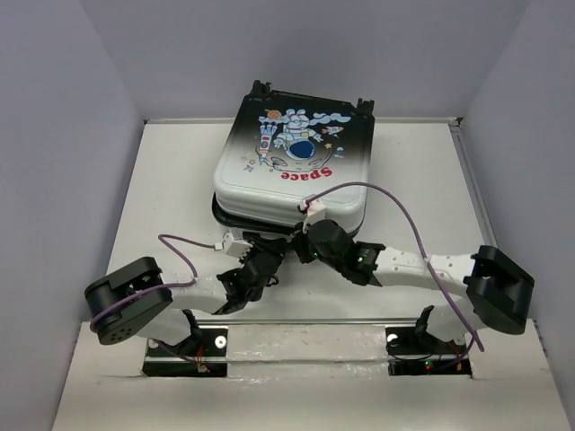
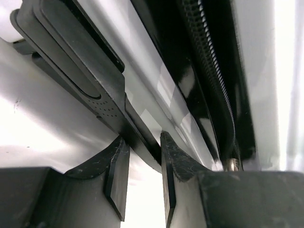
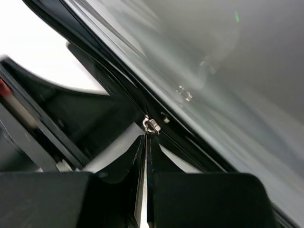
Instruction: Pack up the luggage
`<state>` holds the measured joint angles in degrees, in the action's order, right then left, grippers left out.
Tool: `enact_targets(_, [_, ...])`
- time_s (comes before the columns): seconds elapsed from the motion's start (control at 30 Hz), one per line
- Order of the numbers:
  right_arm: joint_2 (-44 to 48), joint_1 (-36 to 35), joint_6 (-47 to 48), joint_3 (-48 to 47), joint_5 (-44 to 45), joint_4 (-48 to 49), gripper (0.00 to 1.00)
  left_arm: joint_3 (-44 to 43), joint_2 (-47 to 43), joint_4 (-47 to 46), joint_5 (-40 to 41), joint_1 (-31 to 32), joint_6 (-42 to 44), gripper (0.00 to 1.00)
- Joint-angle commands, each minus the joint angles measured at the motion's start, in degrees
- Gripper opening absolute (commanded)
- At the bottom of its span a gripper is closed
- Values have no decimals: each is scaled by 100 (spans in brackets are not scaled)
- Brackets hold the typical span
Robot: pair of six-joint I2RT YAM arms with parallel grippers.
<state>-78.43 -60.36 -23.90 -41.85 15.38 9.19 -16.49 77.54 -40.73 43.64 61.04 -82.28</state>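
The luggage (image 1: 296, 153) lies flat in the middle of the table with its lid down, astronaut picture and red "Space" facing up. My left gripper (image 1: 260, 258) is at its near edge. In the left wrist view my left gripper (image 2: 142, 142) has its fingers on either side of the end of the black carry handle (image 2: 80, 61), gripping it. My right gripper (image 1: 305, 235) is at the same edge, just to the right. In the right wrist view my right gripper (image 3: 146, 141) is shut on the thin pull of the metal zipper slider (image 3: 150, 124).
The zipper teeth (image 2: 213, 80) run along the seam between the two shells. Grey walls (image 1: 72, 135) enclose the table on three sides. Purple cables (image 1: 395, 202) loop over both arms near the luggage's front edge.
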Motion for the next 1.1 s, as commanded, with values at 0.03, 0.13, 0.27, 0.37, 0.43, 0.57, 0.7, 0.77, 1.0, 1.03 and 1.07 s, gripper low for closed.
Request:
enact_targets(0.03, [-804, -363, 149, -1474, -676, 355, 7, 233, -107, -989, -426, 119, 995, 6])
enact_targets(0.13, [-1243, -363, 149, -2107, -668, 417, 7, 383, -160, -1121, -452, 110, 942, 6])
enact_targets(0.27, [-1771, -415, -35, -2627, -466, 285, 7, 462, -195, -1095, -330, 137, 951, 6])
enact_targets(0.37, [-1527, -415, 43, -2330, -343, 250, 11, 524, -352, -1043, -338, 145, 1081, 6])
enact_targets(0.43, [-957, -415, 17, -1846, -307, 75, 34, 507, -528, -833, -321, 145, 1196, 6])
enact_targets(0.57, [352, -415, -185, -1213, -299, -628, 81, 445, -1266, -226, -487, 154, 1784, 41])
enact_targets(0.7, [1522, -415, -168, -1097, 480, -1462, 89, 77, -2625, 1421, -322, 338, 2514, 82])
enact_targets(0.77, [1917, -285, -54, -1220, 833, -1788, 89, -379, -3155, 2484, 177, 496, 2909, 84])
enact_targets(1.0, [2324, 2289, -62, -1247, 564, -2018, 7, -2514, -3967, 3765, 752, 244, 4491, 89])
enact_targets(1.03, [2280, 2553, -62, -1247, 528, -2009, 7, -3100, -3774, 3870, 551, 25, 4649, 90])
enact_targets(1.07, [2193, 3051, -27, -1265, 449, -1992, 7, -3375, -3372, 3984, 271, -230, 4868, 90])
